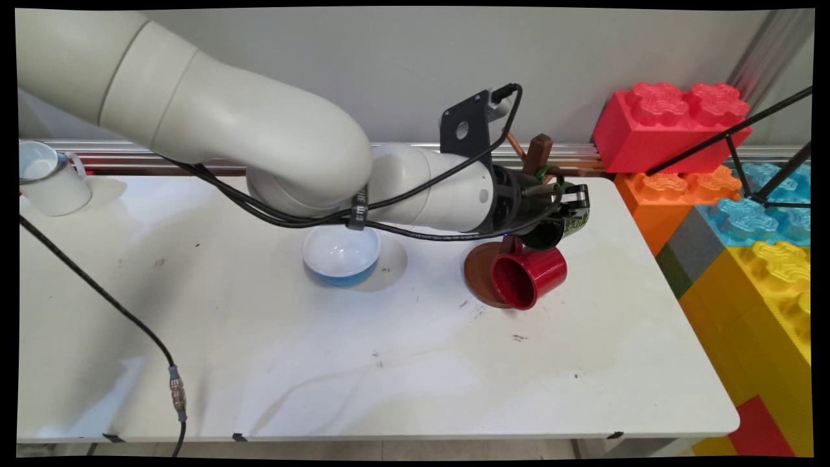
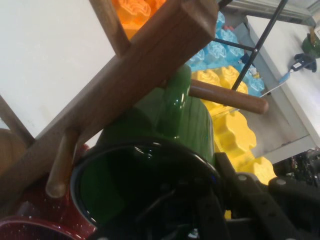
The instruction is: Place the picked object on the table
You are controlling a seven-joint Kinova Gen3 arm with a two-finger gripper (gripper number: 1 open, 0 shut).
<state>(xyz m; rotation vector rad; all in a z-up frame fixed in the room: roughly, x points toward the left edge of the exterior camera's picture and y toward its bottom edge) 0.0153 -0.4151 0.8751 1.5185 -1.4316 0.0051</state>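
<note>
The gripper (image 1: 574,206) reaches in at a downward slant from 9 o'clock to the wooden mug tree (image 1: 538,152), which stands near the table's (image 1: 389,363) far right corner, at about 2 o'clock on the tabletop. Its jaws look clamped on the dark rim of a green mug (image 2: 170,150), one finger outside the wall and the other seemingly inside. The hand view crops them low, so this grip is a judgement.

The green mug hangs tilted, clear of the table, pressed up against the tree's slanting post (image 2: 145,70). Its handle sits right at a round peg (image 2: 232,98) that juts out at 3 o'clock from the post. The peg appears to pass through the handle loop, though the post hides the crossing. So the mug is at the peg and probably on it, yet the hand has not let go.

A red mug (image 1: 528,275) lies at 7 o'clock from the gripper, mouth towards the camera, against the tree's brown round base (image 1: 476,272). Whether it hangs from the lower peg (image 2: 62,167) or rests on the base, I cannot tell.

Away from the tree, a white bowl with a blue outside (image 1: 342,254) sits upright at 9 o'clock from the red mug, under the forearm. A white mug (image 1: 48,178) stands alone at the far left corner, about 10 o'clock on the table, well apart from the rest. Large toy bricks (image 1: 668,123) are stacked beyond the table's right edge
</note>
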